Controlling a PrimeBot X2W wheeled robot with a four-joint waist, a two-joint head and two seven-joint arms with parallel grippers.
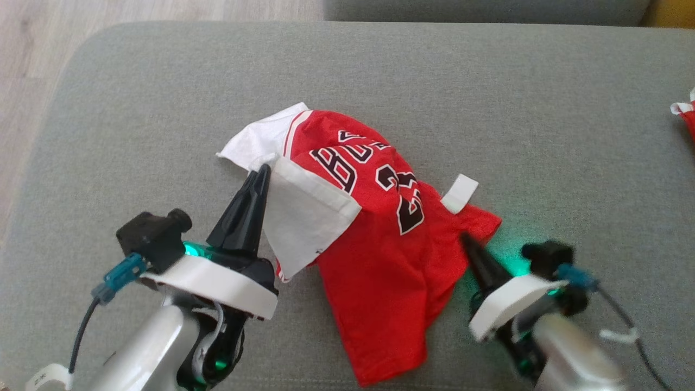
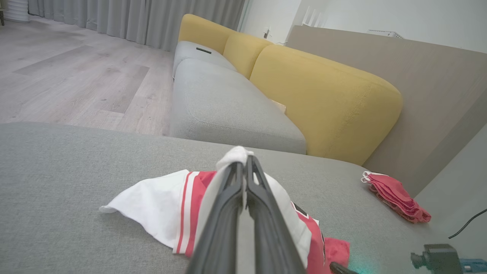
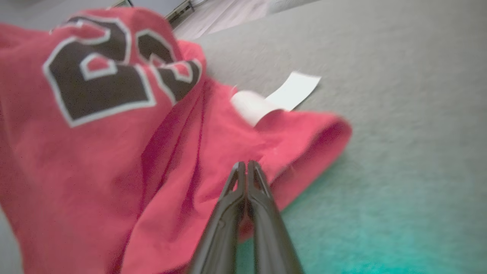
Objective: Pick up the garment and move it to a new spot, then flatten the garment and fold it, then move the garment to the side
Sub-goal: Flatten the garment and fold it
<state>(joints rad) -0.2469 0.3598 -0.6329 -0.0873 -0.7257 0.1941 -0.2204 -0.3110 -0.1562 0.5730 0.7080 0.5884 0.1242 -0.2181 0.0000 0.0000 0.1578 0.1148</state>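
Currently, red garment [image 1: 380, 260] lies crumpled near the middle of the grey cushion [image 1: 136, 108]. Left gripper [image 1: 263, 171] fingers clamp its white sleeve. Right gripper [image 1: 466, 239] fingers pressed together at the red hem; cloth between them not discernible. Second red cloth [image 1: 687, 117] at the right edge

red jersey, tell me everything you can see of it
The jersey is soft red cloth with white panels and trim, black white-edged letters and numbers, and a white tag. It lies crumpled and partly folded over on the grey cushion. The left gripper is shut on a white part at its left edge. The right gripper is shut at its red right edge; whether it pinches cloth is unclear.
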